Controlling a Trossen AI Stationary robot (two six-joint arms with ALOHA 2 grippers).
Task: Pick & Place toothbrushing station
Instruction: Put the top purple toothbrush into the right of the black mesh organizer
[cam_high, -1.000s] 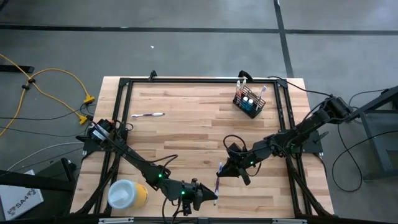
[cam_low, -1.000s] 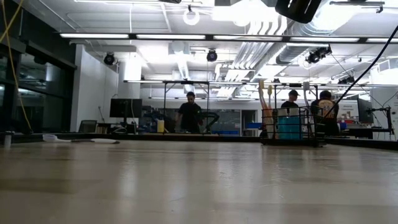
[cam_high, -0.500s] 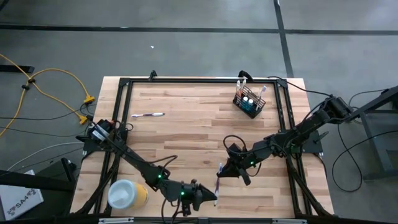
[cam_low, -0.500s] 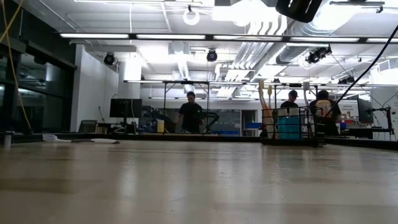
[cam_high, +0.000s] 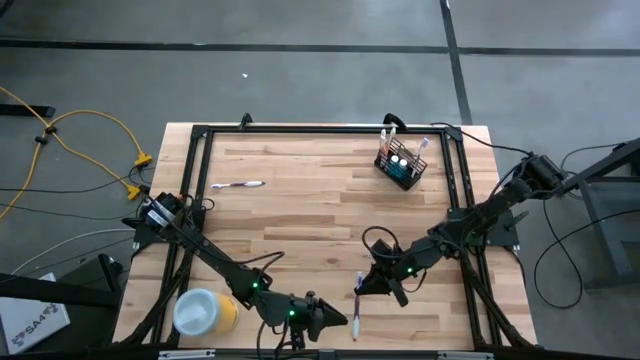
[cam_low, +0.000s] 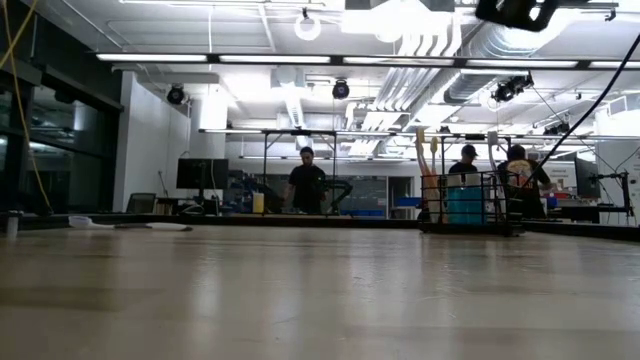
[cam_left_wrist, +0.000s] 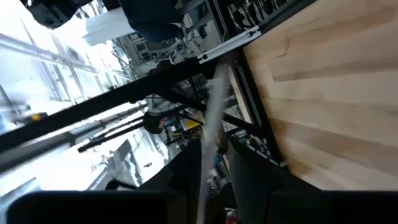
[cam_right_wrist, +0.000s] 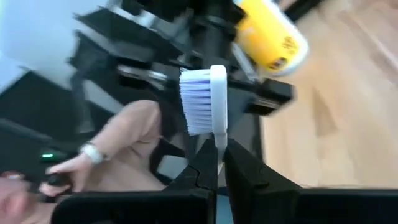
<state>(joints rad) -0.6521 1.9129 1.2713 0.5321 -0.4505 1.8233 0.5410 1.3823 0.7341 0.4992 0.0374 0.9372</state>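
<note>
We hold a toothbrush (cam_high: 356, 306) in the right gripper near the table's (cam_high: 300, 210) front edge; the right gripper (cam_high: 366, 284) is pinched shut on its neck, bristles showing just past the fingers in the wrist view; the left gripper (cam_high: 338, 320) has its fingers slightly parted, clear of the handle. The holder (cam_high: 400, 165) stands well apart at the far right corner; another brush (cam_high: 238, 184) lies far left. The brush looks light, stiff and slick; we judge the mid-handle the safest hold.

two arms (cam_high: 210, 255), one holder (cam_high: 398, 164)
</note>
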